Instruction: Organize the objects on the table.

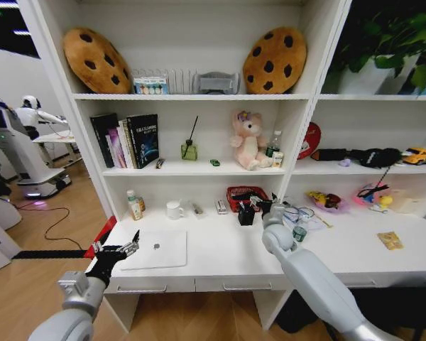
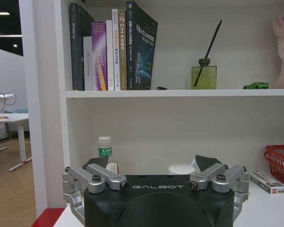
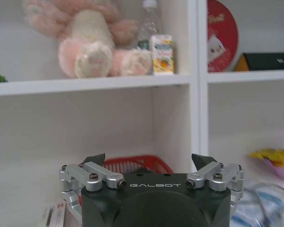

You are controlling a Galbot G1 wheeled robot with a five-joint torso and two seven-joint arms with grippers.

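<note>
Open desktop is left on the table [image 1: 220, 259] between the laptop [image 1: 156, 249] and the right arm. The back edge is crowded by a bottle [image 1: 134, 205], a mug [image 1: 174, 209] and a red basket [image 1: 246, 195].

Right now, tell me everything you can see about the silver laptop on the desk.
The laptop is thin, with a pale silver, metallic-looking lid carrying a small dark logo near its middle. It is closed and lies flat on the white table, toward the left front, its left front corner close to the table's edge. Nothing rests on it. The left gripper, fingers open, hovers at its left edge; whether they touch cannot be told. A cup and a bottle stand apart behind it.
</note>
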